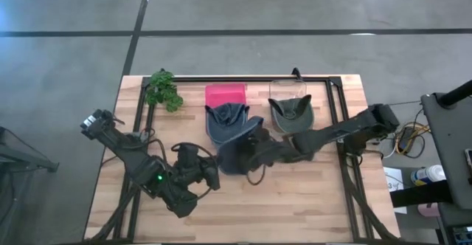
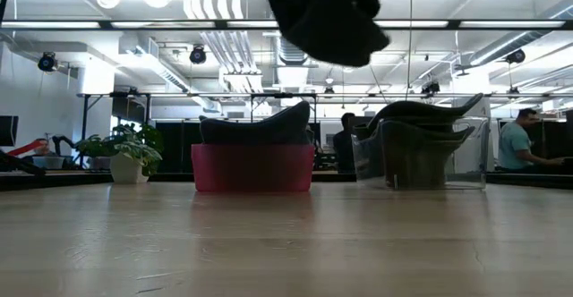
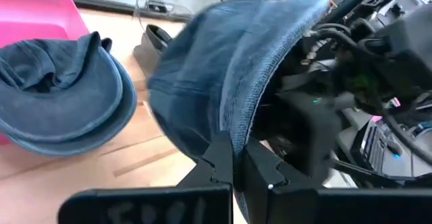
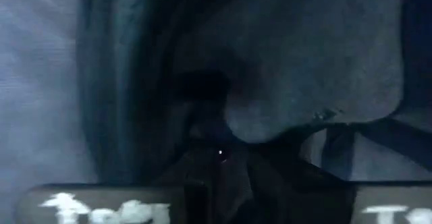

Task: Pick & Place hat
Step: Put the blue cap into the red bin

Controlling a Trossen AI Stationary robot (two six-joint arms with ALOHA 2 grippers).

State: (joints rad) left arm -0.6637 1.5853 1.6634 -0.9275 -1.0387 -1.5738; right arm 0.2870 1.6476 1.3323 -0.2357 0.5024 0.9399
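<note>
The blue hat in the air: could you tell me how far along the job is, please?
Done: two stacked blue hats sit on the pink bin, a green hat on the clear bin. In hand: the shut left hand holds a third blue hat aloft, the right hand at it too. Left: placing it.

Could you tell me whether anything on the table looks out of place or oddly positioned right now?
Yes: a dark blue hat hangs above the table centre, pinched by both the left gripper and the right gripper.
</note>
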